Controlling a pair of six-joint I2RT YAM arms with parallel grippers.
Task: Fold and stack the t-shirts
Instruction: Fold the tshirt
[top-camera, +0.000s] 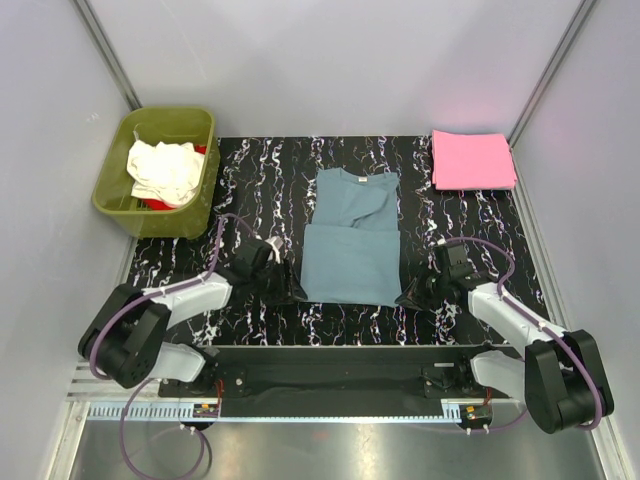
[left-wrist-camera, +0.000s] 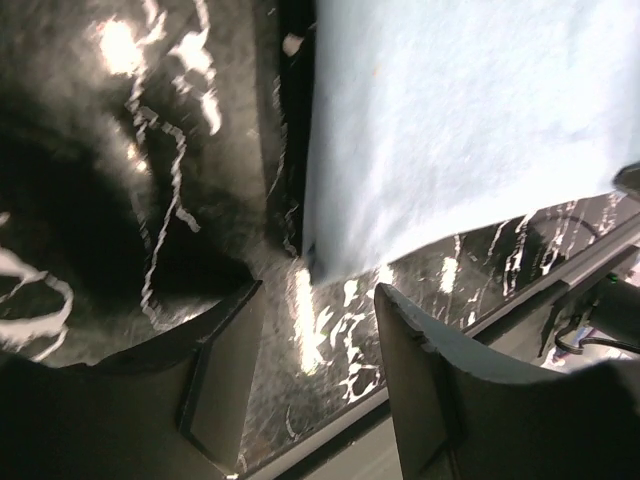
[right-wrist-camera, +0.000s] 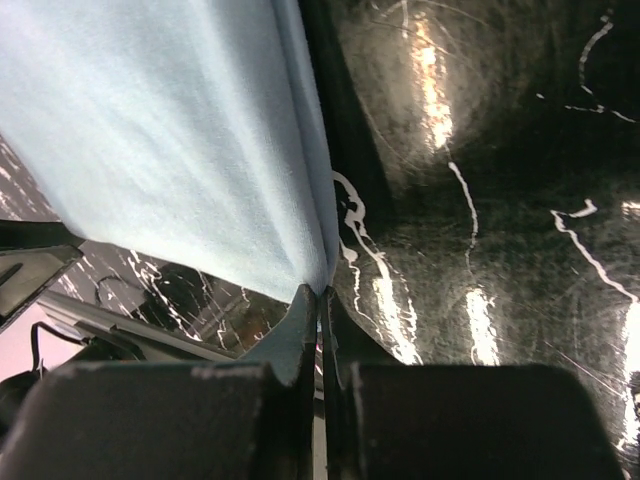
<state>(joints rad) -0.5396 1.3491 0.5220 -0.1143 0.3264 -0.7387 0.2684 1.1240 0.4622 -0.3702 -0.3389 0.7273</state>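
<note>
The dusty blue-grey t-shirt (top-camera: 352, 240) lies partly folded in the middle of the black marbled table (top-camera: 260, 180). My left gripper (top-camera: 292, 292) is open at the shirt's near left corner (left-wrist-camera: 330, 262), its jaws apart over bare table just short of the cloth. My right gripper (top-camera: 408, 296) is shut on the shirt's near right corner (right-wrist-camera: 318, 270). A folded bright pink t-shirt (top-camera: 472, 160) lies at the back right. A cream-white t-shirt (top-camera: 165, 168) and a bit of a red one (top-camera: 158, 204) sit in the tub.
An olive-green plastic tub (top-camera: 165, 125) stands at the back left corner. Grey walls enclose the table on three sides. The table's near edge rail (left-wrist-camera: 500, 300) runs just on the near side of my grippers.
</note>
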